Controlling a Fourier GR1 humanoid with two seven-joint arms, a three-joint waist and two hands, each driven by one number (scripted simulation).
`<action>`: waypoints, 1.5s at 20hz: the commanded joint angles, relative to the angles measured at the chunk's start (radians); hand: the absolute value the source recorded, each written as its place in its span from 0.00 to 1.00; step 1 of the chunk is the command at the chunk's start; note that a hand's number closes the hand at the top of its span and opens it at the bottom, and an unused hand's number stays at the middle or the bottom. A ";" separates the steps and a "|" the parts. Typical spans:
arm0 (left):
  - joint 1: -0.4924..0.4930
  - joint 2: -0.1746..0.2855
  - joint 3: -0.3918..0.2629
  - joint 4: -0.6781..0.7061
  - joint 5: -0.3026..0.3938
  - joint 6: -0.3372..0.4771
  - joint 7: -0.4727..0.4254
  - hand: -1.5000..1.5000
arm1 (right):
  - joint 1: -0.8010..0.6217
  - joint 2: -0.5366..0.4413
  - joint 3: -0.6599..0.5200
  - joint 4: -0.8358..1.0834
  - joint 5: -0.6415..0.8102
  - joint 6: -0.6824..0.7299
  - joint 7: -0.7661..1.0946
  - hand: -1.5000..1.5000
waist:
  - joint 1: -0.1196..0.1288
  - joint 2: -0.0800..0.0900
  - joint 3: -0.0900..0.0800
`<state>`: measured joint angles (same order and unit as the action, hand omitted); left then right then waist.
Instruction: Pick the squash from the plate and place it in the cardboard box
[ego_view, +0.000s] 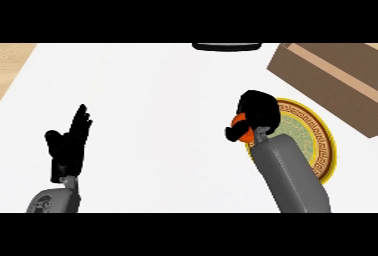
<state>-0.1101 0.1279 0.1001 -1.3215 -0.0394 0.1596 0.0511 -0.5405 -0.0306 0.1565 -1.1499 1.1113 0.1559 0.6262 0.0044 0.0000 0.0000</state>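
Note:
An orange squash (238, 121) shows only as a small patch inside my right hand (256, 114), whose fingers curl round it. That hand hangs over the left edge of a round plate (316, 135) with a green centre and a gold patterned rim. The cardboard box (332, 75) sits at the upper right, just beyond the plate. My left hand (69, 142) rests open at the lower left, fingers up, far from the plate.
A dark round object (227, 46) is partly visible at the top edge of the white counter (148, 90). A wooden surface (15, 60) shows past the counter's upper left edge.

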 joint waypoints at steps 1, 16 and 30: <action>0.015 0.023 0.037 0.032 0.035 -0.038 -0.040 0.50 | -0.008 -0.024 0.017 -0.135 0.021 0.060 0.029 1.00 | -0.006 -0.002 0.000; 0.002 -0.010 0.009 0.001 -0.001 0.010 0.000 0.50 | -0.111 -0.159 -0.125 -0.676 -0.005 0.341 0.193 1.00 | -0.011 -0.003 0.000; 0.042 -0.050 -0.037 -0.017 -0.040 0.030 -0.026 0.50 | -0.228 -0.325 -0.360 -0.170 -0.031 -0.027 -0.113 1.00 | 0.009 0.004 0.000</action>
<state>-0.0976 0.1124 0.0919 -1.3342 -0.0540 0.1647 0.0482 -0.7532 -0.3462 -0.1712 -1.4668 1.0751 0.2539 0.5844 0.0089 0.0019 0.0001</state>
